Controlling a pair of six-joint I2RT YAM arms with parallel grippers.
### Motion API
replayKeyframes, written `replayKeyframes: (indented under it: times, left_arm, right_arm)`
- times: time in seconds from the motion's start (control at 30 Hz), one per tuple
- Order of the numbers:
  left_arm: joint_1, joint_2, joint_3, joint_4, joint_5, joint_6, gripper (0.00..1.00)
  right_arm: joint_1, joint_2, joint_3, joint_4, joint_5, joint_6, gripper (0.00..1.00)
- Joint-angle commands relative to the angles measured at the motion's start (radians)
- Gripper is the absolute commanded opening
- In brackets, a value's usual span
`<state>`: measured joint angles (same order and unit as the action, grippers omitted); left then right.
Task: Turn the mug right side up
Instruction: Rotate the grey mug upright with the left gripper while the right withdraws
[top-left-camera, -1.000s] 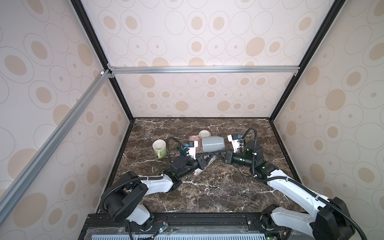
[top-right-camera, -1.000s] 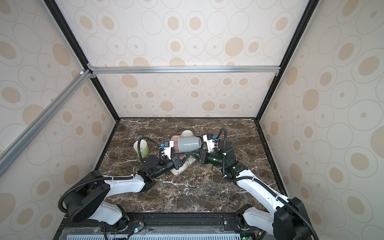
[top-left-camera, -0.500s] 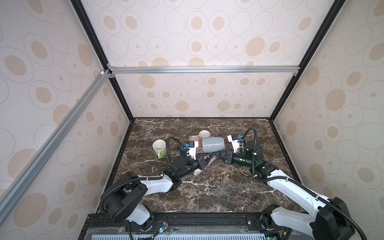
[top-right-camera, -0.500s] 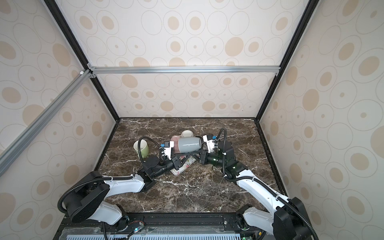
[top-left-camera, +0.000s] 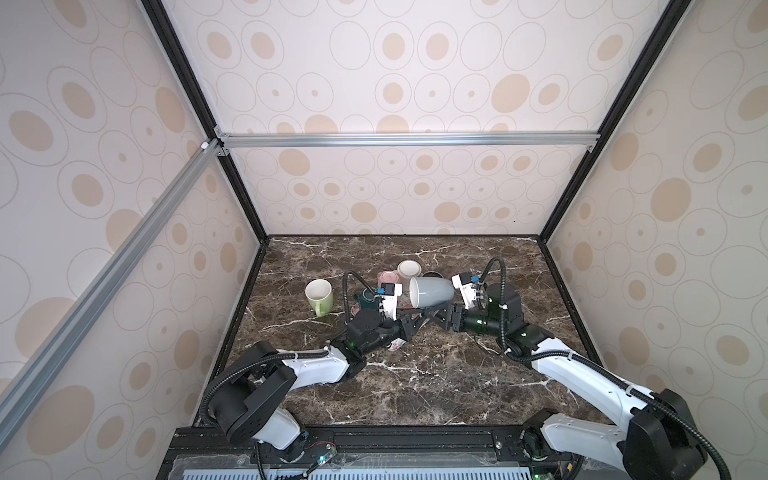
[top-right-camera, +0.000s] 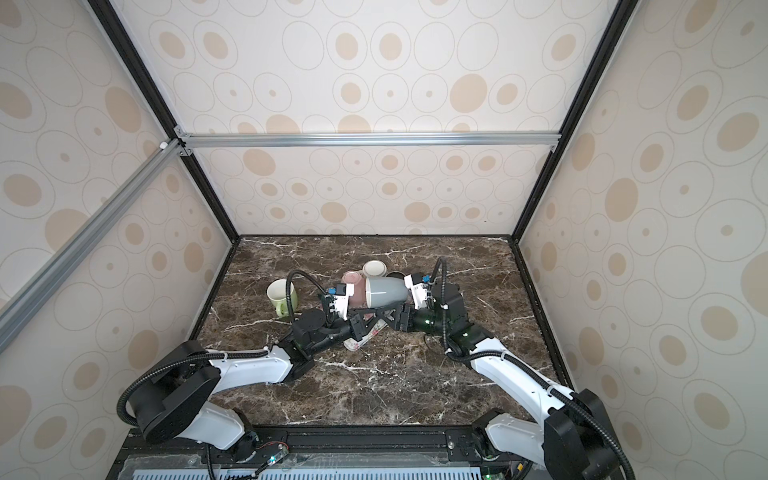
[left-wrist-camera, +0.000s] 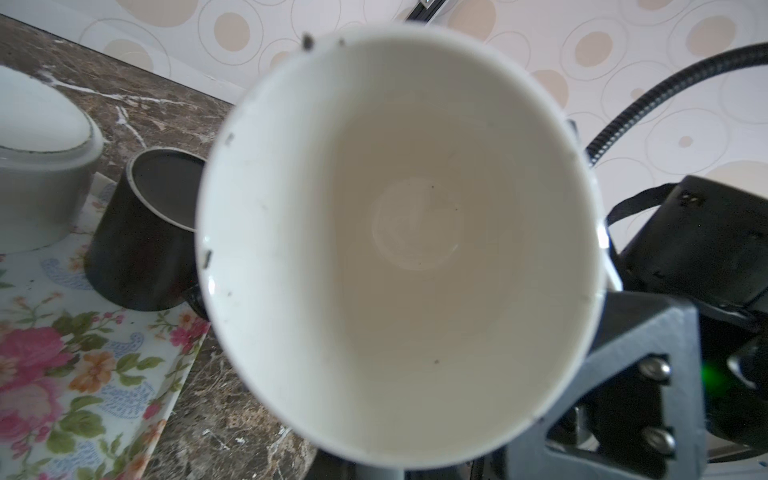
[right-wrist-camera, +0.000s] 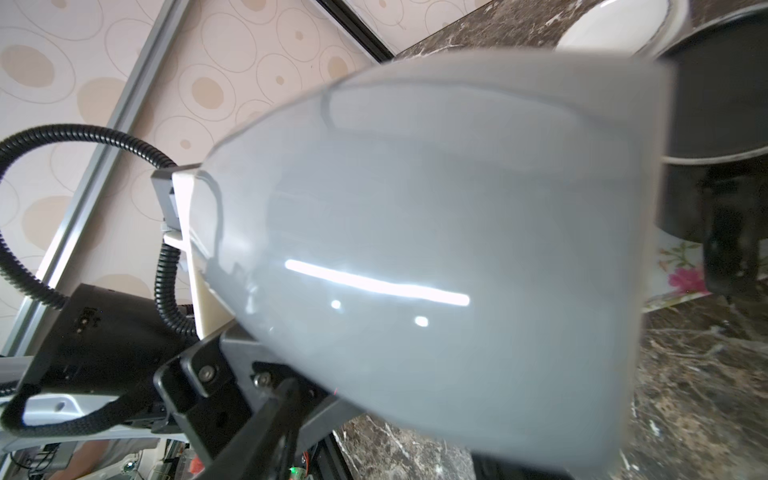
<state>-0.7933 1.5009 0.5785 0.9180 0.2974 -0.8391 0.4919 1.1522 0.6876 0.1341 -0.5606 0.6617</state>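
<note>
The mug (top-left-camera: 430, 292) hangs in the air at the middle of both top views, clear of the bench (top-left-camera: 415, 382). It lies on its side, with the grey base toward the right of the frame and the white mouth toward the left. The left wrist view looks straight into that mouth. We judge the task about half done: the mug is neither mouth-down nor upright, and it rests on nothing.

Just beneath the mug the two hands meet tip to tip. The left hand (top-left-camera: 413, 321) is closed tight under the rim end. The contact itself is hidden, but we take it to be pinching the mug, probably by a handle we cannot see. The right hand (top-left-camera: 436, 316) sits under the base end. We cannot tell whether its jaws are wide or narrow, or whether it bears any of the load.

As we read it, what remains is to roll the mug on until the mouth faces up. Then it has to be lowered onto a bare part of the bench and let go.

Further out, a floral tray (left-wrist-camera: 62, 332) lies below and behind the mug, with a black cup (left-wrist-camera: 141, 249) on it, base up. A pale cup (left-wrist-camera: 37, 166) sits beside that one, also base up. A green mug (top-left-camera: 319, 294) stands upright, well apart at centre left.
</note>
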Motion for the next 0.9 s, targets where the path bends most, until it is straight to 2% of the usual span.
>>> replayKeyframes:
  times: [0.0,0.2,0.4,0.53,0.73,0.87]
  left_arm:
    - [-0.008,-0.004,0.061,-0.079,-0.052,0.061,0.00]
    - [-0.003,-0.051,0.108,-0.254,-0.128,0.148,0.00]
    - [0.029,-0.094,0.185,-0.433,-0.181,0.188,0.00]
    - [0.048,-0.127,0.239,-0.552,-0.223,0.220,0.00]
    - [0.133,-0.237,0.292,-0.752,-0.293,0.242,0.00]
    - [0.208,-0.333,0.330,-0.914,-0.388,0.261,0.00]
  right_arm:
    - [-0.009,-0.032,-0.007,-0.015,0.055,-0.035,0.70]
    - [-0.010,-0.114,-0.007,-0.170,0.226,-0.135,0.76]
    - [-0.010,-0.202,-0.020,-0.248,0.310,-0.179,0.88]
    - [-0.009,-0.233,-0.019,-0.290,0.351,-0.205,0.91]
    - [-0.011,-0.255,-0.003,-0.373,0.410,-0.241,0.93]
    - [-0.012,-0.254,-0.006,-0.397,0.422,-0.216,0.97]
